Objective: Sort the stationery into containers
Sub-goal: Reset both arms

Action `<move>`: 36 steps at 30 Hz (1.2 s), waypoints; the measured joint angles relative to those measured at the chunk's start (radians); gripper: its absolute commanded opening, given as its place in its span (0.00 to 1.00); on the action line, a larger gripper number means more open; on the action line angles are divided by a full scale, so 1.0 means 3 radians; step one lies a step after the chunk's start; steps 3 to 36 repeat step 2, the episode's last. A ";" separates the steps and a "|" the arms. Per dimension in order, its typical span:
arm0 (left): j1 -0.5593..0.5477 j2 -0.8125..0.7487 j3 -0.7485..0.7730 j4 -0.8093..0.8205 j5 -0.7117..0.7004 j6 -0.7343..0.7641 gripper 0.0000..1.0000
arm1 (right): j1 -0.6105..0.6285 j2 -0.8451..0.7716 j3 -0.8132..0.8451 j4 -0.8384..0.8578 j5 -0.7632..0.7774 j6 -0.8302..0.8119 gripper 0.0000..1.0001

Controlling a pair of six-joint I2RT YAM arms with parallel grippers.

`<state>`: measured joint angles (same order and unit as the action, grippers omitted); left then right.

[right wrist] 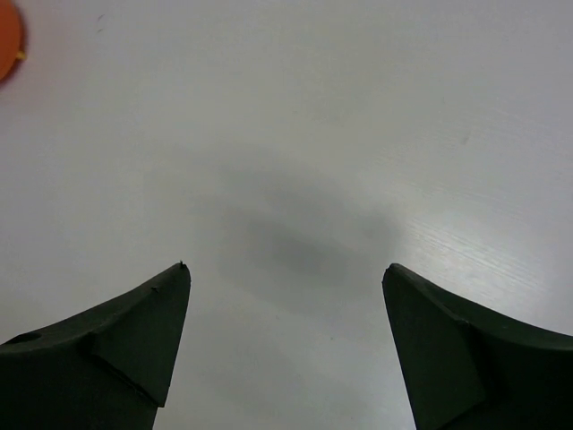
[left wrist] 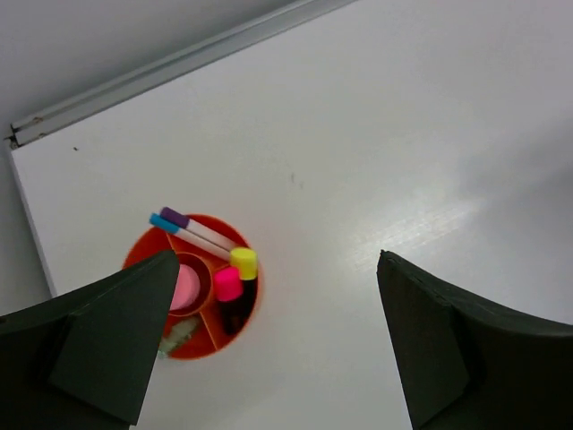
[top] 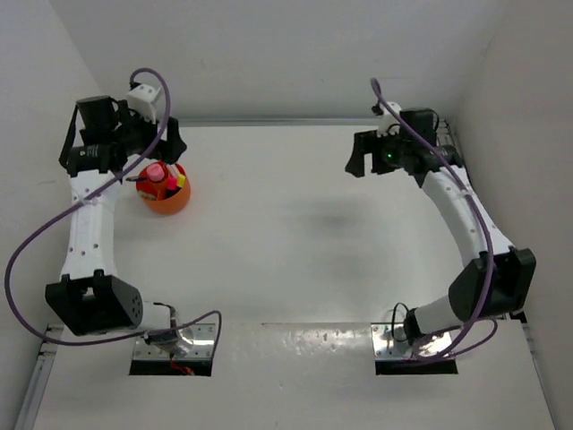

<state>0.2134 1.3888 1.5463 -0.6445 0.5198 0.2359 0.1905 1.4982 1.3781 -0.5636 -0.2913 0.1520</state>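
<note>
My left gripper [left wrist: 277, 260] and right gripper [right wrist: 286, 269] gape wide, empty. Pens [left wrist: 201, 233] in orange bowl [left wrist: 143, 253], lower left: light, stiff, probably slick; pinch mid-barrel.

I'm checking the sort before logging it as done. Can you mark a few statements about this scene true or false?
1. The left gripper has its jaws open. True.
2. The right gripper holds a pen. False: its jaws are open and empty above the table.
3. The orange bowl holds a pink-capped highlighter and a yellow-capped highlighter. True.
4. The bowl sits below the right gripper. False: it sits below the left gripper.
</note>
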 measured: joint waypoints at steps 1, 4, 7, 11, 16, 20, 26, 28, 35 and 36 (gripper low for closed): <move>-0.0051 -0.0053 -0.0052 -0.0014 -0.0014 0.0005 1.00 | -0.0088 -0.0062 -0.0042 -0.0001 -0.0010 0.0008 0.87; -0.0100 -0.0089 -0.0093 -0.0033 -0.0038 0.0011 1.00 | -0.0159 -0.0118 -0.0085 -0.0004 -0.0029 0.0014 0.87; -0.0100 -0.0089 -0.0093 -0.0033 -0.0038 0.0011 1.00 | -0.0159 -0.0118 -0.0085 -0.0004 -0.0029 0.0014 0.87; -0.0100 -0.0089 -0.0093 -0.0033 -0.0038 0.0011 1.00 | -0.0159 -0.0118 -0.0085 -0.0004 -0.0029 0.0014 0.87; -0.0100 -0.0089 -0.0093 -0.0033 -0.0038 0.0011 1.00 | -0.0159 -0.0118 -0.0085 -0.0004 -0.0029 0.0014 0.87; -0.0100 -0.0089 -0.0093 -0.0033 -0.0038 0.0011 1.00 | -0.0159 -0.0118 -0.0085 -0.0004 -0.0029 0.0014 0.87; -0.0100 -0.0089 -0.0093 -0.0033 -0.0038 0.0011 1.00 | -0.0159 -0.0118 -0.0085 -0.0004 -0.0029 0.0014 0.87; -0.0100 -0.0089 -0.0093 -0.0033 -0.0038 0.0011 1.00 | -0.0159 -0.0118 -0.0085 -0.0004 -0.0029 0.0014 0.87; -0.0100 -0.0089 -0.0093 -0.0033 -0.0038 0.0011 1.00 | -0.0159 -0.0118 -0.0085 -0.0004 -0.0029 0.0014 0.87; -0.0100 -0.0089 -0.0093 -0.0033 -0.0038 0.0011 1.00 | -0.0159 -0.0118 -0.0085 -0.0004 -0.0029 0.0014 0.87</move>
